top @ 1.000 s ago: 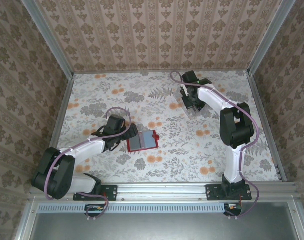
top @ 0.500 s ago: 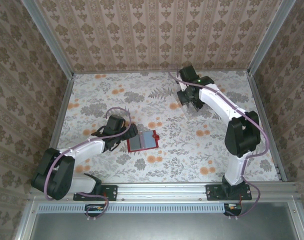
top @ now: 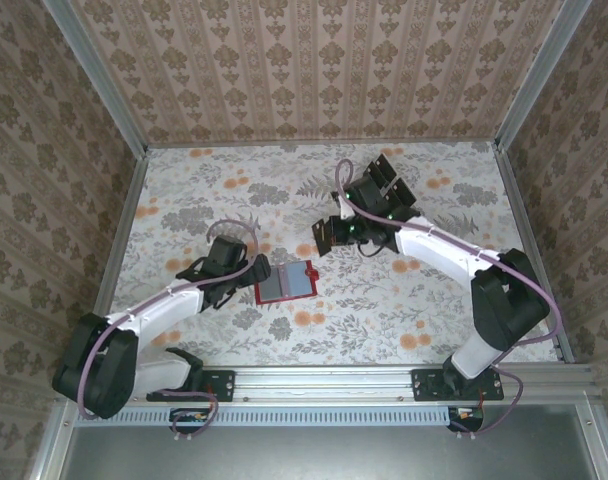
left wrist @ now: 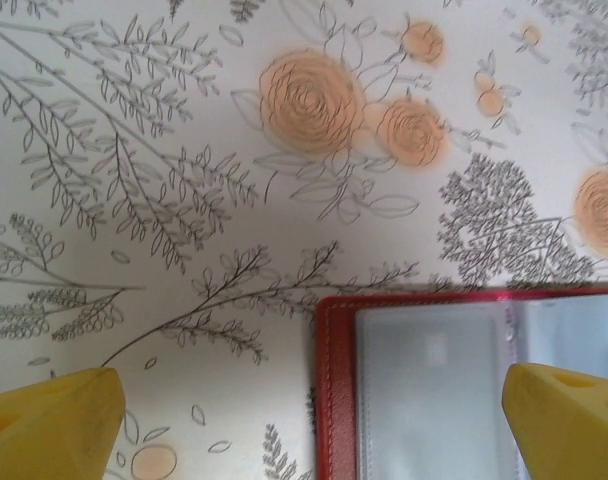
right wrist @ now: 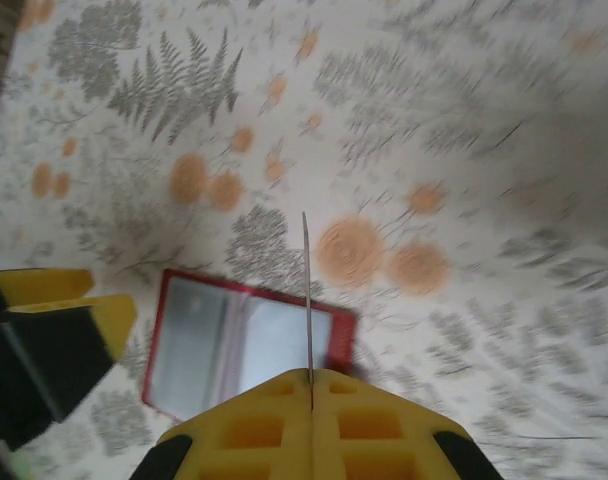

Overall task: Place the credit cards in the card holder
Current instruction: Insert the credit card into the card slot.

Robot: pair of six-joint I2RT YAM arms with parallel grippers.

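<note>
The red card holder [top: 286, 282] lies open on the flowered table, its pale clear pockets facing up. My left gripper [top: 252, 272] is open at the holder's left edge. In the left wrist view the card holder [left wrist: 434, 390] reaches in between the yellow fingertips [left wrist: 44, 425], and the left gripper [left wrist: 309, 430] holds nothing. My right gripper [top: 327, 236] hovers just behind and right of the holder, shut on a dark credit card [top: 324, 232]. In the right wrist view the card [right wrist: 307, 290] appears edge-on as a thin line rising from the right gripper [right wrist: 311, 375], above the card holder [right wrist: 249, 345].
Dark rectangular pieces [top: 384, 180] stand behind the right wrist near the back of the table; I cannot tell what they are. Patterned walls [top: 304, 70] close the table on three sides. The left gripper's finger [right wrist: 64, 300] shows left of the holder in the right wrist view.
The right arm has swung from the back right of the table forward and left, carrying a card toward the holder. The left gripper has shifted only slightly.
</note>
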